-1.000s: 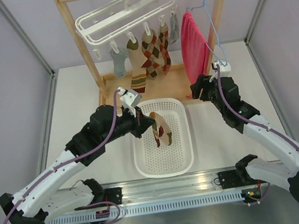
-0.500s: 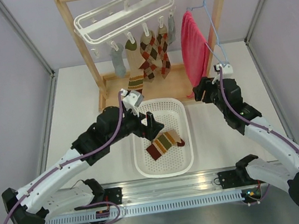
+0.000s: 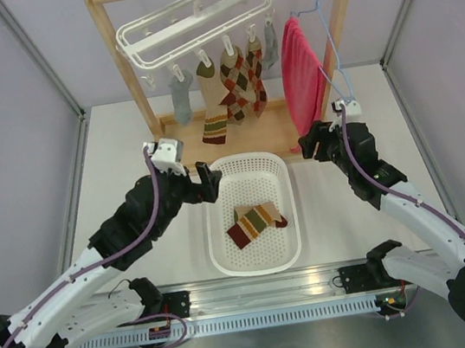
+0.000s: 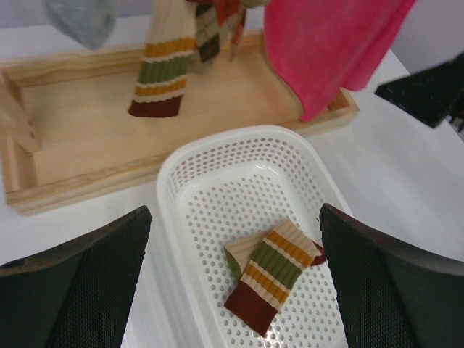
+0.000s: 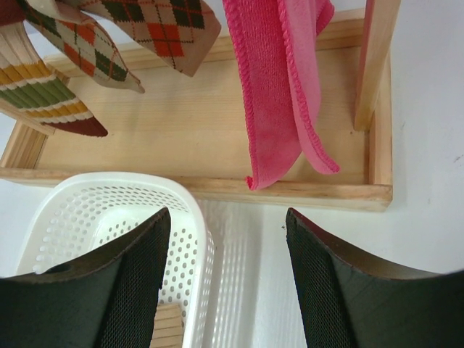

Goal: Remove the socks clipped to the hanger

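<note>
Your left gripper (image 3: 208, 183) gapes empty at the left rim of the white basket (image 3: 216, 248); a striped sock (image 3: 254, 221) lies inside. Your right gripper (image 3: 307, 144), jaws apart and empty, hovers beside the pink towel (image 3: 297, 64).

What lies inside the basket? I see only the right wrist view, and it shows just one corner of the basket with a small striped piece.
Observer: One striped sock lies flat in the basket. Nothing else is in it.
Operator: Does the left arm hold anything?
Observer: No. The left gripper is wide open and empty, above the basket's left edge.
Operator: How many are left to remove?
Observer: I count five socks hanging under the white hanger: two grey, one striped, two argyle.
</note>
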